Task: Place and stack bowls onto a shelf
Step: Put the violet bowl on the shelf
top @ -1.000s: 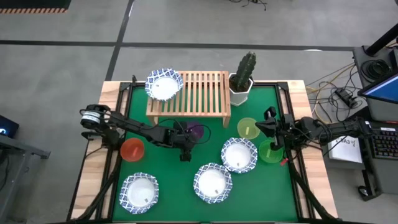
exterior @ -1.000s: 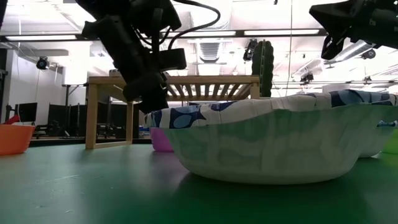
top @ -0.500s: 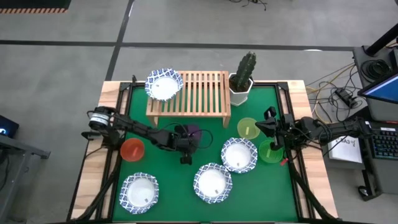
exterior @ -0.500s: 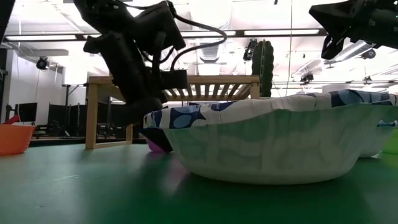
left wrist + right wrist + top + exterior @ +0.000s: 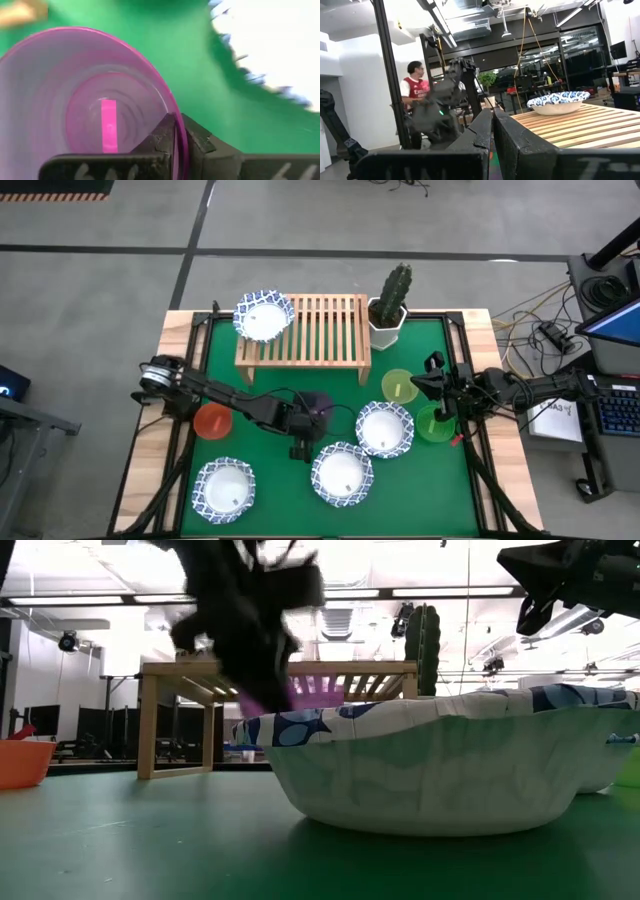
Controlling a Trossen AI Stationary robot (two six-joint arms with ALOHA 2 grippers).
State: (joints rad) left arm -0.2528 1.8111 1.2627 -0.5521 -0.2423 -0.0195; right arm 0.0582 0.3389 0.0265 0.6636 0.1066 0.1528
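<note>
The left gripper (image 5: 303,430) is over the middle of the green table (image 5: 275,480), its fingers (image 5: 167,137) clamped on the rim of the purple bowl (image 5: 90,107). In the low view that bowl (image 5: 310,695) is off the table, tilted, level with the top of the shelf (image 5: 280,675).

To this gripper's left sits the red bowl (image 5: 212,420), near the table's left edge. Nearer the front edge on that side is a white bowl with a blue rim (image 5: 223,488). Beyond the gripper, at the back of the table, stands the wooden shelf (image 5: 315,330), with another blue-rimmed bowl (image 5: 263,315) on its left end. A third blue-rimmed bowl (image 5: 341,474) lies just beside the gripper, toward the front and right, and a fourth (image 5: 385,429) is a little farther right. The yellow bowl (image 5: 398,386) is behind that fourth one. The cactus in its white pot (image 5: 389,305) stands at the shelf's right end.

The right gripper (image 5: 436,392) hangs above the table's right edge, its fingers (image 5: 515,145) pressed together with nothing between them. The green bowl (image 5: 434,425) lies just in front of it, touching nothing. In the right wrist view a person in a red shirt (image 5: 415,87) is in the room beyond the table.
</note>
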